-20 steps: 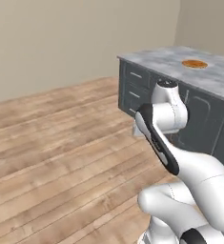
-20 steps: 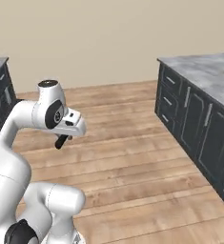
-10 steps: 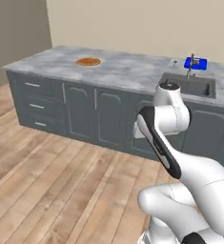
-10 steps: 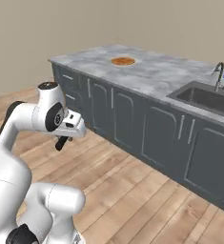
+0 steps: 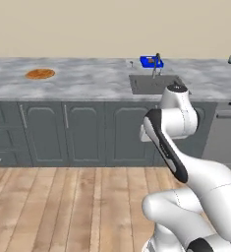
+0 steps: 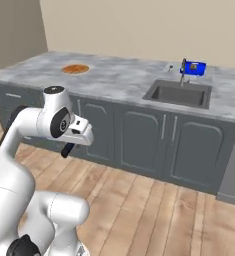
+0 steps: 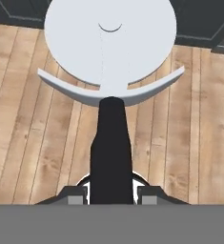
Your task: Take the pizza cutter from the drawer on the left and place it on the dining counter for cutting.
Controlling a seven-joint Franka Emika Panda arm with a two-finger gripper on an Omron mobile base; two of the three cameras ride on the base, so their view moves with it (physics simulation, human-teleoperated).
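Gripper (image 7: 111, 195) clamped on black handle of pizza cutter (image 7: 110, 57), wheel out over wood floor; dining counter (image 5: 87, 81) ahead; risk: cutter pivots or slips while being carried; pizza (image 5: 40, 74) could be struck on placement.

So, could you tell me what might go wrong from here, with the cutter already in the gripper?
1. The gripper holds the pizza cutter only by the end of its black handle, wheel far out front; a quick swing could twist it loose.
2. The cutter hangs low in front of the dark cabinet doors; raising it could clip the edge of the dining counter.
3. The pizza lies on that counter; setting down too close could knock it.
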